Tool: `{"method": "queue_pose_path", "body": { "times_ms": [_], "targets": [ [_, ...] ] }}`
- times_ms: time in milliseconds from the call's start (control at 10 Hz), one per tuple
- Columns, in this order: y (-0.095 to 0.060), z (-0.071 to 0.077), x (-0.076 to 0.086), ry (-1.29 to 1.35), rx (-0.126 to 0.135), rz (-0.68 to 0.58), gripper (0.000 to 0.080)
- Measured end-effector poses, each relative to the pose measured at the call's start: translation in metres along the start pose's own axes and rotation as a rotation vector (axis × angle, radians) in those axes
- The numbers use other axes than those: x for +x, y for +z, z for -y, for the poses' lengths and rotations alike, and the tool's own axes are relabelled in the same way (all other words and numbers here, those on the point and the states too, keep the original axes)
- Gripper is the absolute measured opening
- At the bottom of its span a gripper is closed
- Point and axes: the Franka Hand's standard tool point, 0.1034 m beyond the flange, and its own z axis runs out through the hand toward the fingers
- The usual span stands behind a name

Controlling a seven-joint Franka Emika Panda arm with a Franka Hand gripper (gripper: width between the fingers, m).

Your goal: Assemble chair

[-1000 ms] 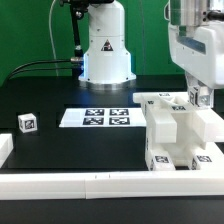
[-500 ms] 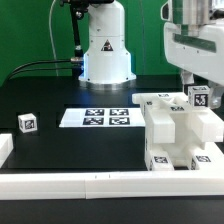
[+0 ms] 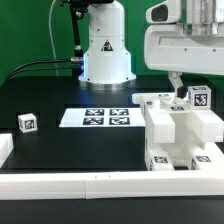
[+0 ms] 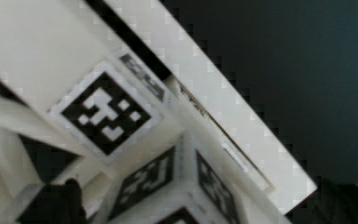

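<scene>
Gripper (image 3: 181,86), jaws wide and holding nothing, hangs above the part-built chair (image 3: 175,130), apparently clear of a seated tagged piece (image 3: 199,97).

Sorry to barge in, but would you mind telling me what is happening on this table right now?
The arm is building a white chair from tagged pieces. The claw is open and hangs just above the half-built block at the exterior view's right, holding nothing. A tagged piece sits on top of the chair. One small tagged cube lies loose at the exterior view's left, and the marker board lies flat in the middle.
</scene>
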Motion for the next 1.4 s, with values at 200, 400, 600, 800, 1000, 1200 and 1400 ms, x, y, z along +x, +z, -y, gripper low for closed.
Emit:
{"method": "queue_pose_path", "body": {
  "times_ms": [200, 400, 600, 800, 1000, 1200, 1400],
  "targets": [
    [0.0004, -0.0032, 0.0023, -0.357, -0.010, 0.003, 0.0649],
    [0.0006, -0.0031, 0.0021, -0.305, -0.010, 0.003, 0.0526],
    [0.0008, -0.0034, 0.0023, -0.304, -0.010, 0.003, 0.0265],
    [0.0014, -0.0033, 0.0019, -0.114, -0.010, 0.003, 0.0266],
    [0.0017, -0.0010, 0.0018, 0.090, -0.012, 0.000, 0.0266],
    [0.0025, -0.0030, 0.0033, 0.364, -0.013, -0.001, 0.0266],
    [0.0023, -0.0018, 0.0026, 0.579, -0.011, -0.002, 0.0268]
  ]
}}
